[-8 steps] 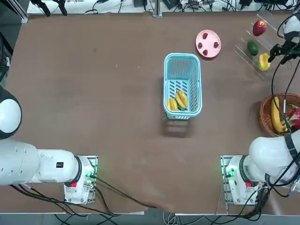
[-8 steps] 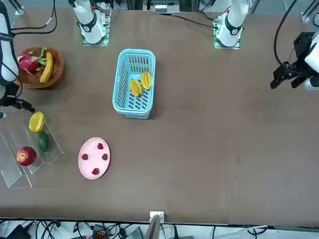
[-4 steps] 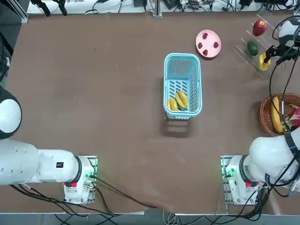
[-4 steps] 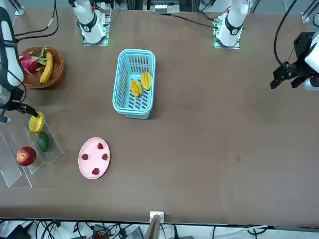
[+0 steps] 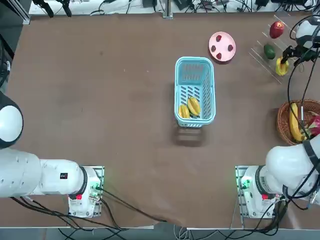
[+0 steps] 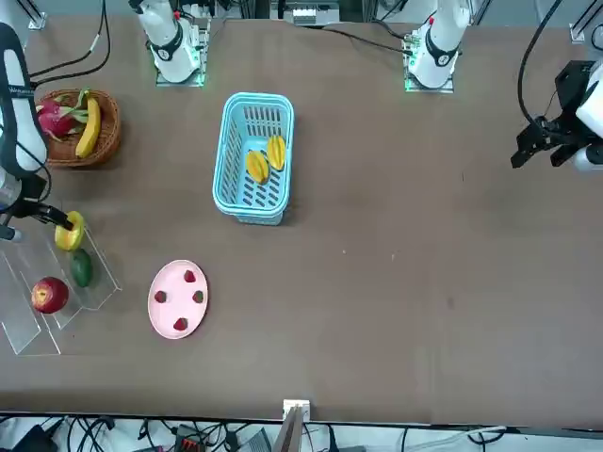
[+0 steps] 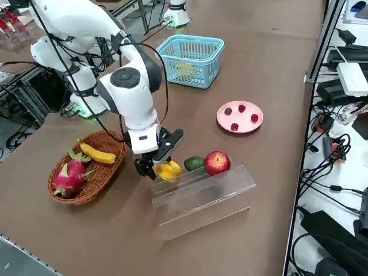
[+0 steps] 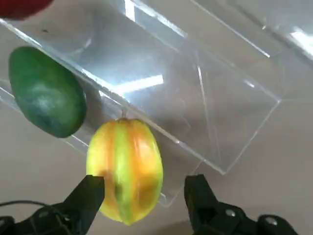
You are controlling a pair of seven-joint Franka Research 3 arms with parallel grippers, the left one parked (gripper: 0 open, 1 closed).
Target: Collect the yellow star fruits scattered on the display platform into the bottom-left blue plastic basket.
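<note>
Star fruit [image 8: 125, 169], one, yellow with greenish ridges: lies on the low front step of the clear display platform [image 7: 201, 198], at the end nearest the wicker basket [image 7: 86, 169]. Right gripper [image 8: 145, 199]: poised at this fruit, fingers [image 8: 200, 196] spread wide, one on each side of it, with a visible gap on the side of the finger that stands clear; nothing gripped. Green fruit [image 7: 194, 163]: on the same step, just beside the star fruit. Red apple [image 7: 217, 163]: next along the step, beyond the green fruit. Star fruits, two further [image 5: 189, 108]: lying side by side inside the blue plastic basket [image 5: 195, 65], at the end of it nearer the arms' bases; the basket stands well apart from the display platform, toward the middle of the tabletop [image 5: 110, 100]. Pink plate [image 7: 240, 117]: between the basket and the display platform, carrying four small red pieces. Wicker basket: on the tabletop near the display platform, on the robot's side of it, holding a banana [image 7: 96, 153] and a pink dragon fruit [image 7: 70, 174].
</note>
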